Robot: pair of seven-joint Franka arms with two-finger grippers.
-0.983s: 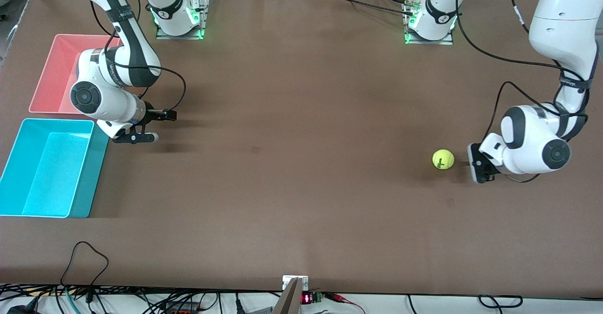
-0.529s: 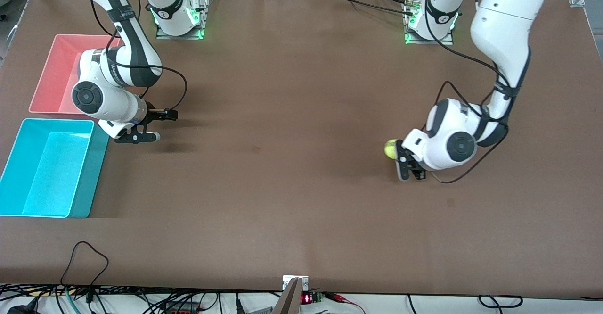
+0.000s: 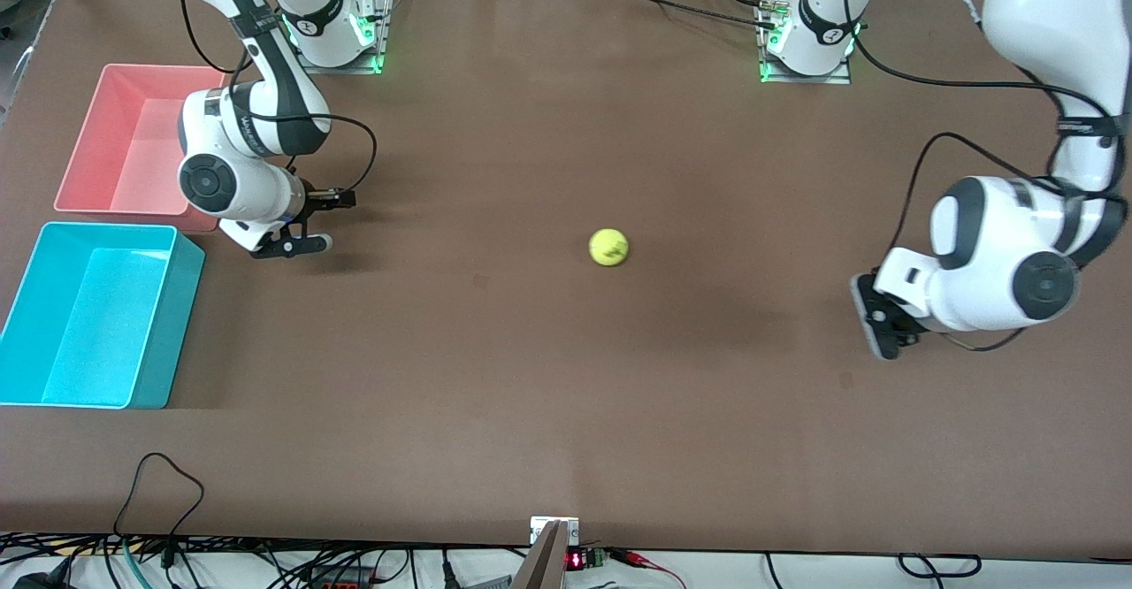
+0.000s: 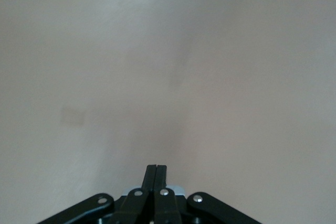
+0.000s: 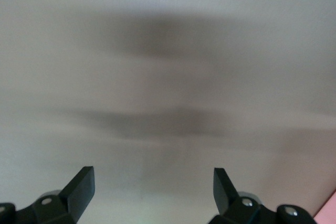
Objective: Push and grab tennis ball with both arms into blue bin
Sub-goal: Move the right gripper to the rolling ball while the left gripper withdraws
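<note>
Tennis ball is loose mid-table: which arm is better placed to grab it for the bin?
Right, probably. The right gripper is open, low and beside the blue bin; the tennis ball lies between grippers. The left gripper is shut.

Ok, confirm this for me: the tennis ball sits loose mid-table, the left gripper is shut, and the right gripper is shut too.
Not quite. The right gripper is open, its fingers spread wide in the right wrist view. The rest holds: the tennis ball sits loose mid-table, and the left gripper is shut.
</note>
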